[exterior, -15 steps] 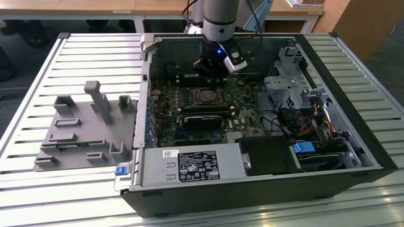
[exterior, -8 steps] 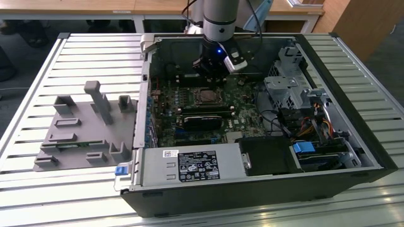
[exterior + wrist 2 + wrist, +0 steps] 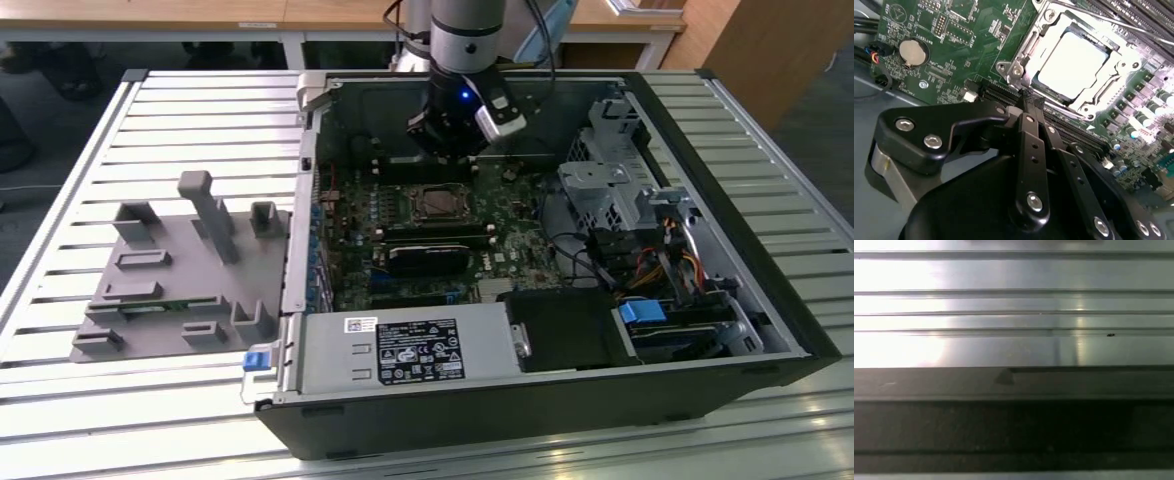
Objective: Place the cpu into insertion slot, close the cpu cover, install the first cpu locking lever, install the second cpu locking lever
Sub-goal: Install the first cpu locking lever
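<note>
On the slatted metal worktop (image 3: 80, 420), going from the exterior view's left to its right, there stand two large things: one grey moulded fixture (image 3: 180, 270) with upright pegs and pockets, and one open black computer case (image 3: 561, 400) lying on its side.

The case holds one green motherboard (image 3: 441, 240), a boxed power supply (image 3: 407, 350) with a label at the near edge, a black block (image 3: 567, 325) beside it, and a metal drive cage (image 3: 607, 190) with bundled cables (image 3: 674, 265) at the exterior view's right. One short black card lies just below the socket.

In the second wrist view the cpu (image 3: 1071, 60) sits flat in the insertion slot (image 3: 1104, 92), its pale top showing through the cut-out of the cpu cover (image 3: 1029, 50), which lies down around it. One round coin cell (image 3: 910, 51) sits on the board well apart from the socket.

The pincer (image 3: 1029, 102) hangs just beside the socket's edge, over the long black slots (image 3: 1004, 92); its two fingers (image 3: 1030, 135) are drawn together at the tips with nothing between them. In the exterior view the pincer (image 3: 447, 150) hangs over the board just behind the socket.
</note>
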Available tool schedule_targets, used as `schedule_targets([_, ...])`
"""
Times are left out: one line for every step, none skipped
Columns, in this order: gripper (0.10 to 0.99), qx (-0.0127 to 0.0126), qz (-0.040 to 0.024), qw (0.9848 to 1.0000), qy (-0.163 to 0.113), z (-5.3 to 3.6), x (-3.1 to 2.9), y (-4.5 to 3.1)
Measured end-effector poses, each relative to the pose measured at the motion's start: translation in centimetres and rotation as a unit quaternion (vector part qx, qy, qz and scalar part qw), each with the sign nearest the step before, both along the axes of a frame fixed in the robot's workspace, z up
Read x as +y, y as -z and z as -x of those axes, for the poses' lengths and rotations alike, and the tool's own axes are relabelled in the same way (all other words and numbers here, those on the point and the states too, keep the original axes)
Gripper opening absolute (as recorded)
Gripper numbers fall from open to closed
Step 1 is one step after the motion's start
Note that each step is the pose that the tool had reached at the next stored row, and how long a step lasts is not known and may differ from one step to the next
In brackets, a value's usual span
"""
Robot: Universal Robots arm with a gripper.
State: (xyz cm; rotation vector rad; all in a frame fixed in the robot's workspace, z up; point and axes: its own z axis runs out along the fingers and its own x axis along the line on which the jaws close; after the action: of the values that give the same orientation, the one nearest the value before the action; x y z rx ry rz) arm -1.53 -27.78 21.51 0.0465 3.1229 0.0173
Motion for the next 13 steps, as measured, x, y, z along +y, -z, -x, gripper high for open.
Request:
schedule_targets([0.106, 0.0000, 0.0000, 1.0000, 0.000, 0.00, -0.03, -0.01])
schedule_targets([0.106, 0.0001, 0.0001, 1.0000, 0.000, 0.00, -0.07, -0.01])
schedule_targets([0.106, 0.0001, 0.0002, 1.0000, 0.000, 0.00, -0.11, -0.01])
schedule_targets([0.106, 0.0001, 0.0001, 1.0000, 0.000, 0.00, -0.15, -0.01])
schedule_targets([0.106, 0.0001, 0.0001, 1.0000, 0.000, -0.01, -0.20, -0.01])
schedule_targets([0.106, 0.0001, 0.0001, 1.0000, 0.000, 0.00, -0.25, -0.01])
schedule_targets([0.106, 0.0001, 0.0001, 1.0000, 0.000, -0.01, -0.30, -0.01])
schedule_targets([0.106, 0.0000, 0.0001, 1.0000, 0.000, -0.01, -0.34, -0.01])
schedule_targets([0.106, 0.0001, 0.0001, 1.0000, 0.000, -0.02, -0.37, -0.01])
schedule_targets([0.106, 0.0001, 0.0001, 1.0000, 0.000, -0.02, -0.41, -0.01])
schedule_targets([0.106, 0.0001, 0.0001, 1.0000, 0.000, -0.02, -0.45, -0.01])
schedule_targets([0.106, 0.0001, 0.0001, 1.0000, 0.000, -0.02, -0.48, -0.01])
schedule_targets([0.106, 0.0001, 0.0001, 1.0000, 0.000, -0.02, -0.52, -0.01])
